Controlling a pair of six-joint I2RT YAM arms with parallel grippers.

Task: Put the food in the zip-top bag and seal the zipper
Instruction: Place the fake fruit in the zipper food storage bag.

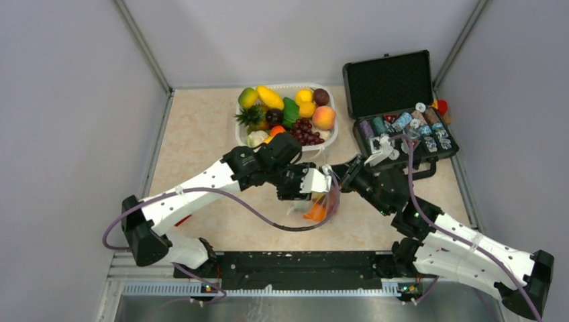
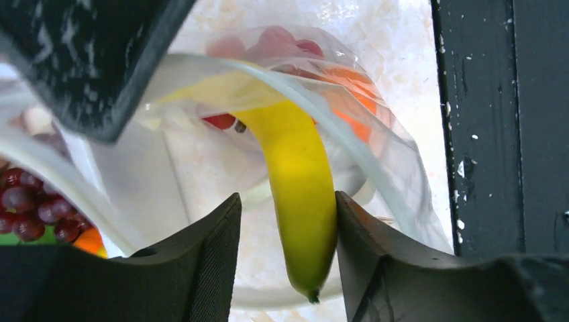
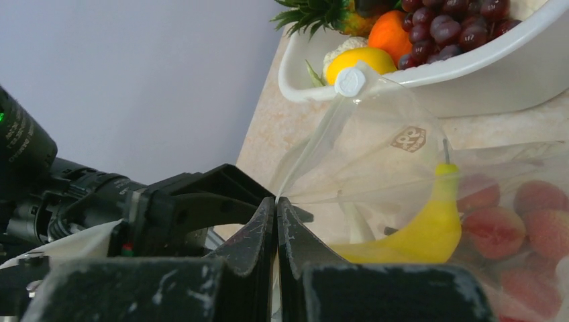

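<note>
Near its unreadable brown logo (image 3: 409,139), right gripper (image 3: 276,215) pinches the zip-top bag (image 3: 376,164); left gripper (image 2: 287,199) gapes around the banana (image 2: 295,144).

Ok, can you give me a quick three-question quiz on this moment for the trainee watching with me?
1. True or false: the right hand is pinched shut on the zip-top bag.
2. Which fruit is between the fingers of the left hand? A peach, B banana, C orange.
3. Fill in: the grapes lie in the white ____.
Key: 1 true; 2 B; 3 tub.
</note>
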